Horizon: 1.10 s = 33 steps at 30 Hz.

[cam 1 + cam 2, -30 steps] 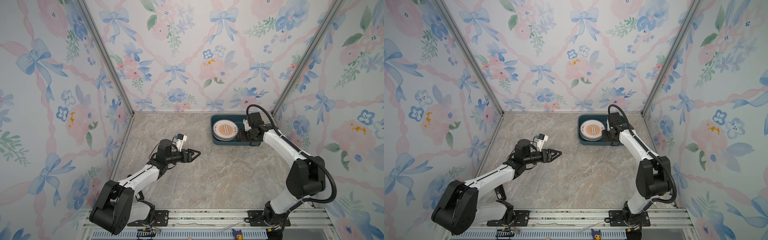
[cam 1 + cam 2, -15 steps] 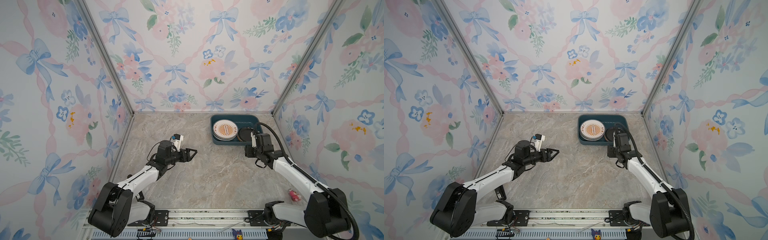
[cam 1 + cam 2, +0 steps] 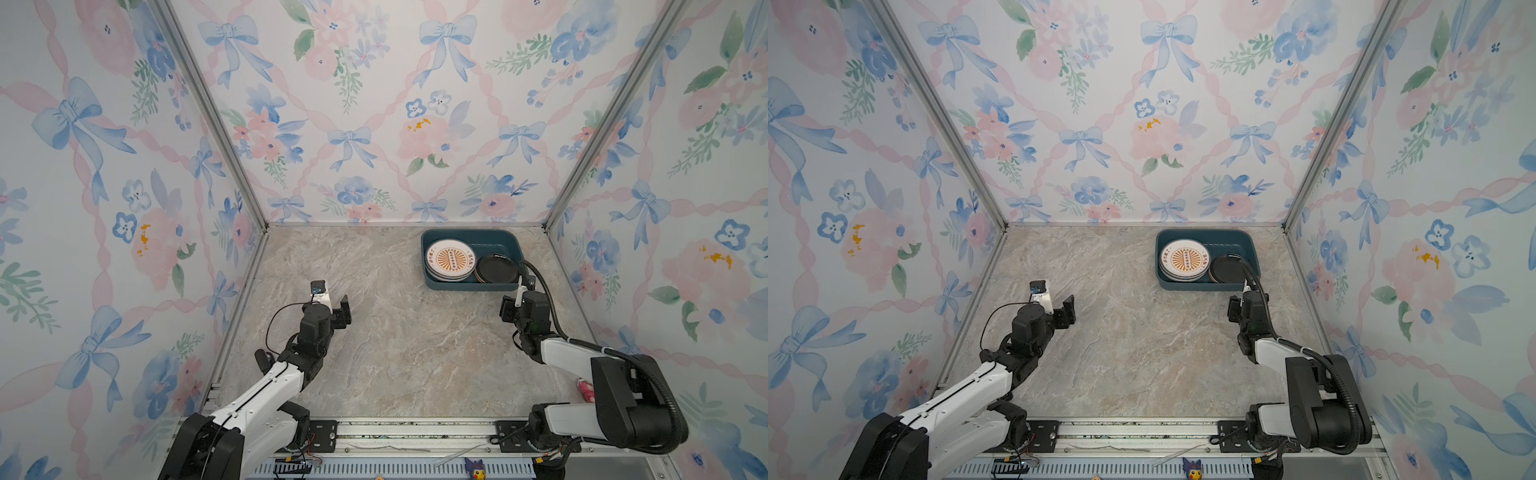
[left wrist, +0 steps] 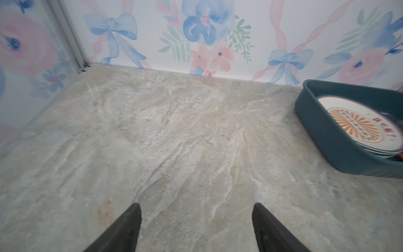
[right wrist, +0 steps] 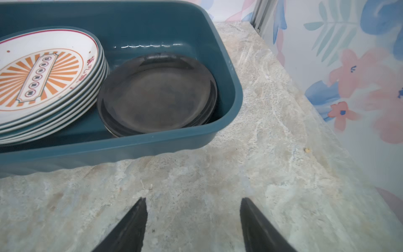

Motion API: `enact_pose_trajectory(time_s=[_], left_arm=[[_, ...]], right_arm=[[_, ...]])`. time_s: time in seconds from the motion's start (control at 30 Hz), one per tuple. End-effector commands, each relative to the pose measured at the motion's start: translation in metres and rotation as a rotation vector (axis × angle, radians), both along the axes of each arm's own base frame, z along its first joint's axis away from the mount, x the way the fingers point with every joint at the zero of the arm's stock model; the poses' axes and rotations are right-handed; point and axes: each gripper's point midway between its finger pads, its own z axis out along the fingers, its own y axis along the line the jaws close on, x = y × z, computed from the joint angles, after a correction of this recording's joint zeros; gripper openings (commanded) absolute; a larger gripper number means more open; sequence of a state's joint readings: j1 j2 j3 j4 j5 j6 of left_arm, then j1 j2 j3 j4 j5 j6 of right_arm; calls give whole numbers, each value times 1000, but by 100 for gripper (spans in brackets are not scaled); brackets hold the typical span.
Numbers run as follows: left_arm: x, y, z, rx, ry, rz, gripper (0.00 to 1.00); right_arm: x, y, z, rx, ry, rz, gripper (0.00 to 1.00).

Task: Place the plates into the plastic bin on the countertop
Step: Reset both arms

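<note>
Surface (image 3: 395, 340): we see beige-grey marble with pale veins; its middle is bare in both top views.
Plastic bin (image 3: 469, 286): this dark teal tub sits on the surface at the far right, close to the back wall.
Sunburst plates (image 3: 451, 258): we count several white plates stacked in the bin's left half. The top one carries an orange sunburst.
Black plate (image 3: 497, 268): it lies flat in the bin's right half, right up against the stack. In the right wrist view a second dark rim shows beneath it. The plate touches the stack.
Left arm (image 3: 270, 382): it reaches in from the front left, with its wrist raised over the left part of the surface, well apart from the bin.
Left jaws: they are spread wide with nothing between them; in the left wrist view only bare marble shows there.
Right arm (image 3: 561, 353): it is folded near the right wall, with its wrist just in front of the bin's near wall.
Right jaws: they are parted and empty, pointing toward the bin and the black plate.
Pink object (image 3: 585, 388): we see a small item on the surface beside the right arm, too small to identify.
</note>
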State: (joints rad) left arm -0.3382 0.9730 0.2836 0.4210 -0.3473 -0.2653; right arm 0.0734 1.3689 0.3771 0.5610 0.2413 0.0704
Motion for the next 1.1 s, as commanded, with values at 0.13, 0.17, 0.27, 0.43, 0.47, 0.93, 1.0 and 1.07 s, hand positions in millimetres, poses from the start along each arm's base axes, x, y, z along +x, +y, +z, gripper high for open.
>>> enact_pose_trajectory(time_s=[0.13, 0.17, 0.27, 0.43, 0.47, 0.93, 1.0, 1.07], left_arm=[[-4, 53, 27, 108, -212, 137, 82], [-5, 56, 23, 128, -199, 141, 83], [-7, 59, 6, 158, -169, 132, 84], [-2, 75, -8, 135, -153, 193, 87], [1, 77, -8, 134, -155, 197, 87], [54, 68, -35, 133, -116, 81, 96], [55, 58, -36, 163, -104, 53, 96], [55, 59, -37, 159, -100, 54, 96]], right_arm=[[22, -9, 31, -21, -220, -36, 68], [25, -9, 28, -22, -218, -35, 73], [29, -7, 20, -32, -205, -31, 79], [29, -6, 19, -33, -197, -28, 97], [29, -6, 19, -35, -196, -29, 97], [30, -5, 19, -43, -193, -29, 97], [30, -5, 19, -43, -194, -29, 96], [30, -5, 20, -43, -195, -28, 96]])
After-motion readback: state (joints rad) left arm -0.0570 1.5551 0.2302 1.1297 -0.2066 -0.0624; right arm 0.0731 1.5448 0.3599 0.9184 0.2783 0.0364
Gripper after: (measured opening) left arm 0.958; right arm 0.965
